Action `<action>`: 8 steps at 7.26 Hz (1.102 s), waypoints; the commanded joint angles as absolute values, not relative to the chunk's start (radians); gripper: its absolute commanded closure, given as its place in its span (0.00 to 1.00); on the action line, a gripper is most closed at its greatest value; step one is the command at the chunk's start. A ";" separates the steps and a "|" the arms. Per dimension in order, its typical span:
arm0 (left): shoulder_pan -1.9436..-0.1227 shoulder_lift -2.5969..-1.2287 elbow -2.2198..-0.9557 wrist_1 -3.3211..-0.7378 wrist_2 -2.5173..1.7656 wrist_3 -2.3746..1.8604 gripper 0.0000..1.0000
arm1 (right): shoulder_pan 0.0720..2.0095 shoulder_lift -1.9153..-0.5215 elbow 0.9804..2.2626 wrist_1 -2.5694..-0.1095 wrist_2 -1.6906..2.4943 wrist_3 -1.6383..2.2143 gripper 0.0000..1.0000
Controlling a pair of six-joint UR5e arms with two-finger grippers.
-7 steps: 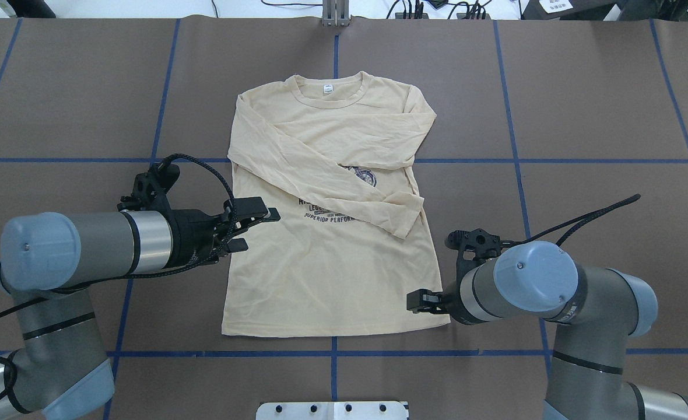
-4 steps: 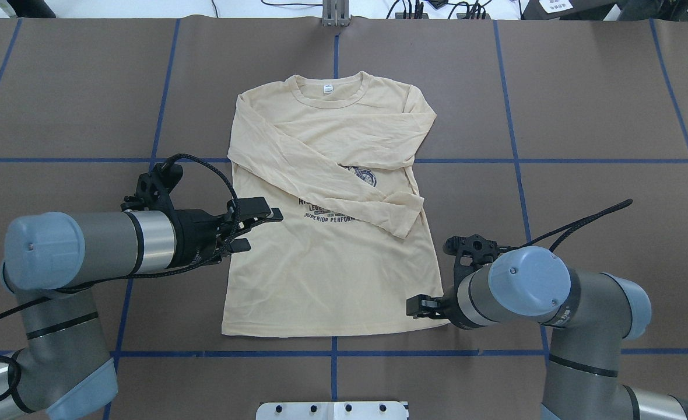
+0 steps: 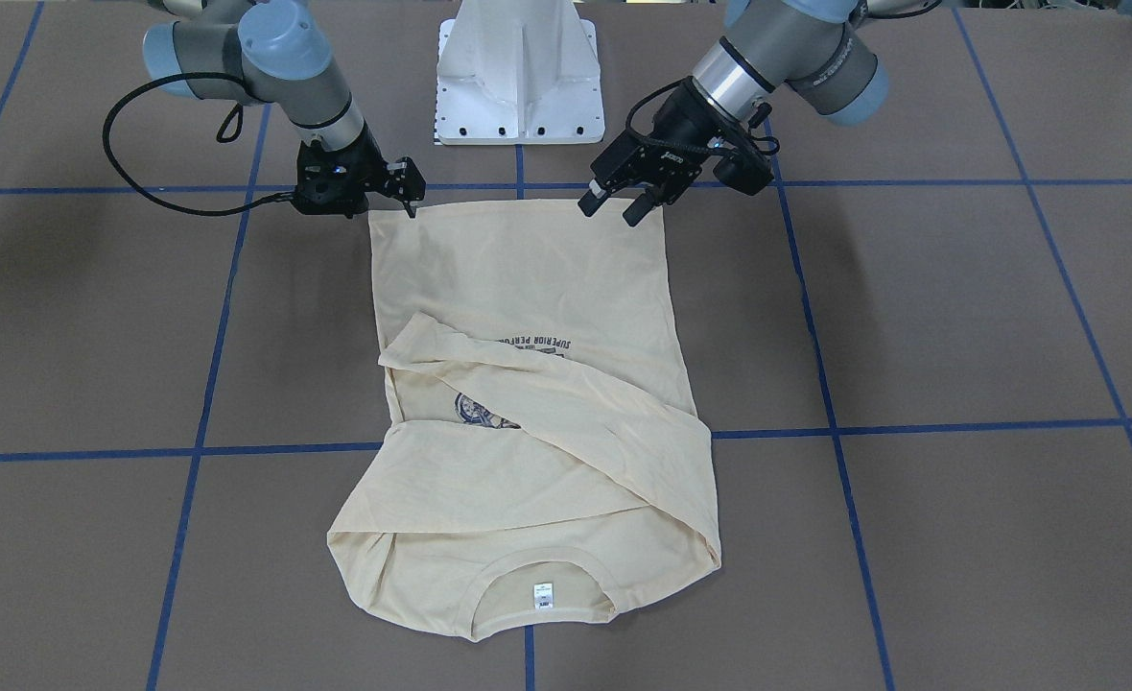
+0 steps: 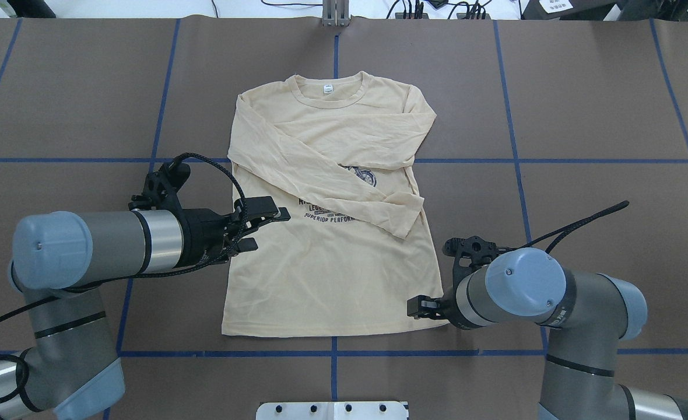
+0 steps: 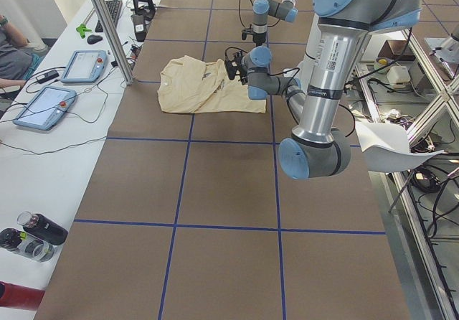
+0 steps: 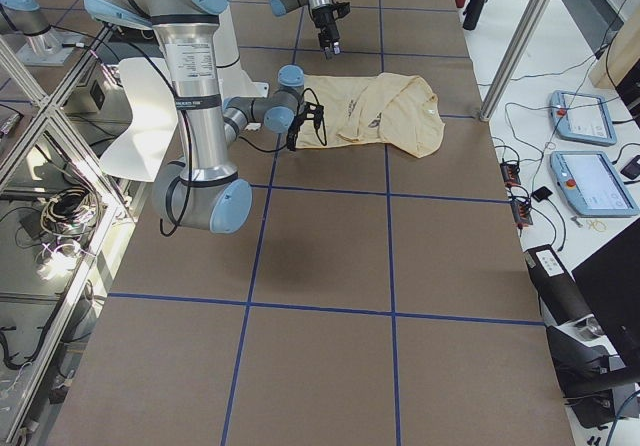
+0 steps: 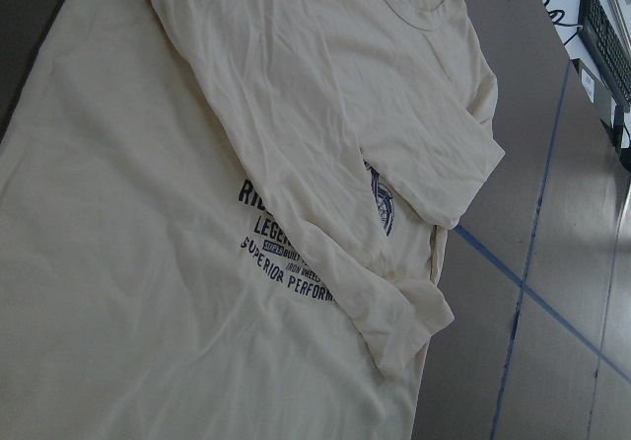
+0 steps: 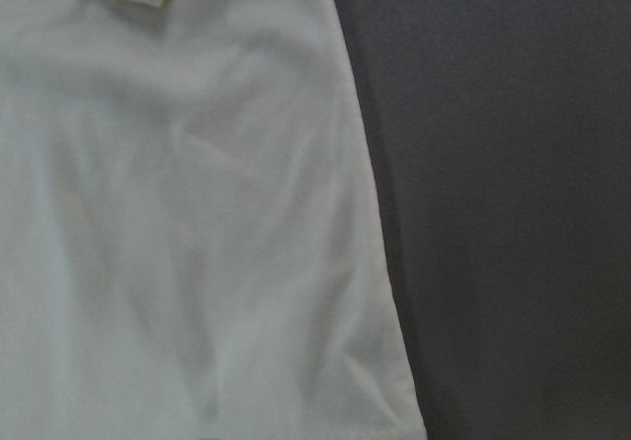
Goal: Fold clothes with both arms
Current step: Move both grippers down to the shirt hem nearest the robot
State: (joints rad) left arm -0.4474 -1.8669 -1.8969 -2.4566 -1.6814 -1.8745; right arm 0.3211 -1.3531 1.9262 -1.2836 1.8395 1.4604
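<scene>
Plainly one shirt (image 4: 332,280), two arms: left arm (image 4: 99,245) jaws gape empty, right arm (image 4: 525,286) unclear

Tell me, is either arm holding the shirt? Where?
Left end effector: open, holding nothing. Right end effector sits by the shirt at its hem corner; grip cannot be told.

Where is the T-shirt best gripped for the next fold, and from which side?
Probably at the T-shirt's two hem corners, each from its own outer side. The sleeves lie crossed over the chest, and that edge lies flat and free, nearest the robot.
</scene>
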 commanded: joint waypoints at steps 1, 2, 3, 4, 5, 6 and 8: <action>-0.446 -1.867 -1.896 -2.456 -1.681 -1.875 0.00 | 0.321 -1.353 1.919 -1.284 1.841 1.460 0.14; -0.446 -1.868 -1.896 -2.456 -1.681 -1.875 0.00 | 0.322 -1.353 1.919 -1.284 1.841 1.460 0.30; -0.446 -1.867 -1.894 -2.456 -1.681 -1.875 0.00 | 0.322 -1.353 1.921 -1.284 1.841 1.460 0.62; -0.446 -1.867 -1.894 -2.454 -1.681 -1.875 0.00 | 0.322 -1.353 1.922 -1.285 1.841 1.460 0.92; -0.446 -1.867 -1.894 -2.456 -1.681 -1.875 0.00 | 0.324 -1.353 1.924 -1.285 1.845 1.460 1.00; -0.446 -1.862 -1.894 -2.454 -1.681 -1.875 0.00 | 0.322 -1.353 1.925 -1.281 1.847 1.460 1.00; -0.437 -1.833 -1.901 -2.430 -1.680 -1.875 0.00 | 0.324 -1.355 1.931 -1.279 1.842 1.459 1.00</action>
State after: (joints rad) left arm -0.4432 -1.8526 -1.8959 -2.4482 -1.6809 -1.8745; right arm 0.3226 -1.3539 1.9271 -1.2810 1.8448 1.4600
